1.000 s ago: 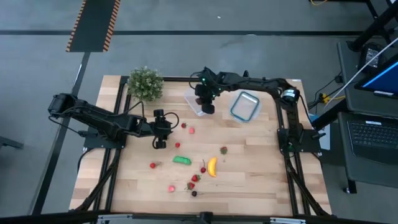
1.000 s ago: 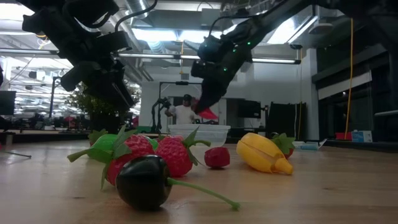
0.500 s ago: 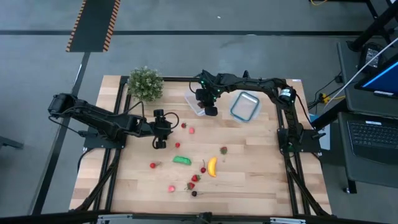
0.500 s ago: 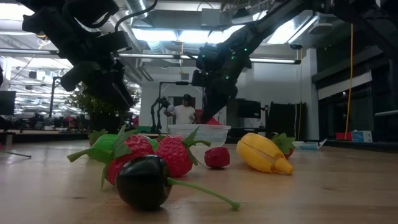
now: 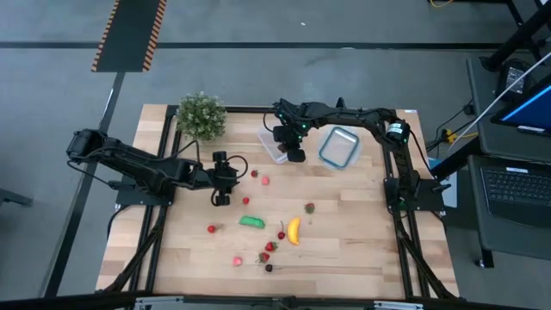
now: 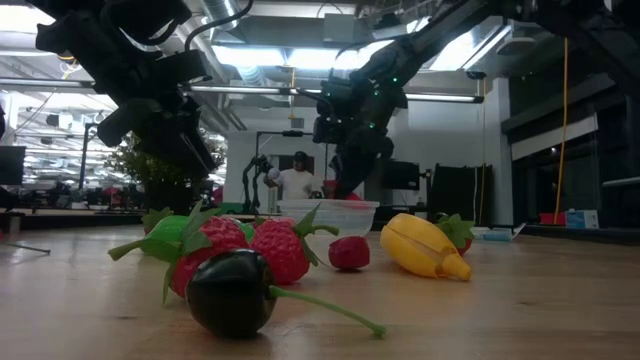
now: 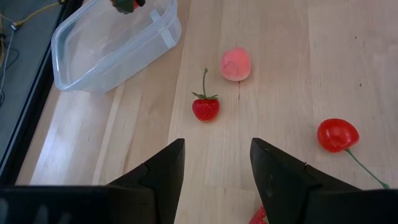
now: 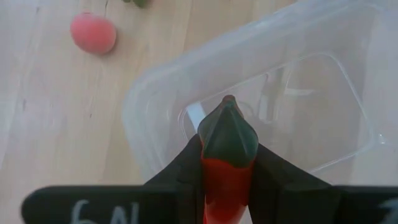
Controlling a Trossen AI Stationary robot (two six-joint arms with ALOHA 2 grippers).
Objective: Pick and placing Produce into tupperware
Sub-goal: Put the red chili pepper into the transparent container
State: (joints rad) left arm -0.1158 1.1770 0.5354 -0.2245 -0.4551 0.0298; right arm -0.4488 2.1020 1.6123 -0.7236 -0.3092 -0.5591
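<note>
My right gripper [image 8: 227,186] is shut on a red pepper [image 8: 227,165] with a green top and hangs over the clear tupperware [image 8: 298,93], which stands near the table's far edge [image 5: 269,140]. My left gripper [image 5: 221,198] waits open above the table's left-middle. In its wrist view [image 7: 214,168] a strawberry [image 7: 206,109], a pink fruit [image 7: 236,63] and a red cherry [image 7: 337,134] lie ahead of it. The banana [image 5: 294,231], the green oblong one [image 5: 251,221] and small red berries [image 5: 266,251] lie on the wood nearer the near edge. My right gripper pinches the pepper's red body [image 8: 225,177] between its two fingers, coming from above and pointing down. The pepper lies along the fingers, and its green top [image 8: 228,134] sticks out past the fingertips toward the tub's floor. It is lifted clear, over the inside of the tupperware.
A bushy potted plant [image 5: 201,114] stands at the far left corner. A clear container with a blue rim [image 5: 340,146] sits just right of the tupperware. In the low view, berries [image 6: 230,255] and the banana [image 6: 425,245] crowd the near side.
My right gripper has come down toward the tupperware and shifted slightly toward the table's right and near edges. It has also turned from a slant to nearly upright, still shut on the pepper. The pepper now hangs level with the tub's rim.
</note>
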